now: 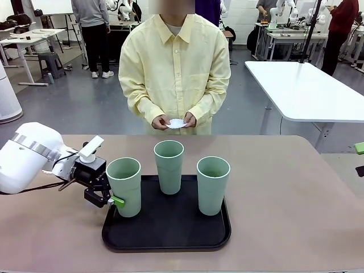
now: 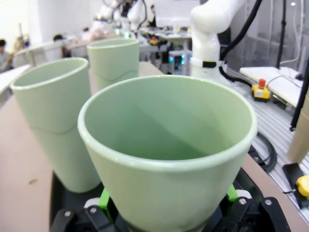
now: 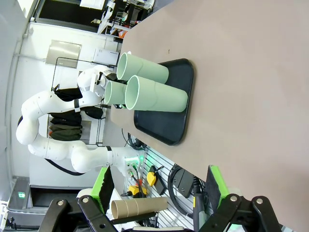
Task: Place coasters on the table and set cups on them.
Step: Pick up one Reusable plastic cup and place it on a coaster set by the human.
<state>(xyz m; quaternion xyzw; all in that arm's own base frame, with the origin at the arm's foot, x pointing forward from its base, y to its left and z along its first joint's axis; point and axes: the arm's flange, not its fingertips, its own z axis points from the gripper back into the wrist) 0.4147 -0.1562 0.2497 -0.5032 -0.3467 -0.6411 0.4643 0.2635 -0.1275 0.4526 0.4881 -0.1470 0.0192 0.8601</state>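
- Front view: the left gripper [image 1: 108,198] is clamped low on the left cup [image 1: 124,185], with one green pad pressed to its wall. The cup stands upright, long axis vertical, at the left end of the black tray [image 1: 170,242] and straight ahead of the fingers, so this arm is by far the nearer. The middle cup [image 1: 169,165] and right cup [image 1: 212,183] stand apart on the same tray. The coasters [image 1: 177,123] are held by the person [image 1: 173,62] at the far edge, and none lies on the table [image 1: 284,187] yet. Bare matte tabletop spreads on both sides of the tray
- Left wrist view: the held cup's open mouth faces the camera, and the green pads [image 2: 103,199] touch its lower wall on either side. The other two cups stand beyond it
- Right wrist view: the right gripper [image 3: 158,183] has its jaws apart with nothing between them, near the table's edge and well away from the tray. I judge the next lift must go straight up to clear the tray's rim, and it needs a coaster laid first
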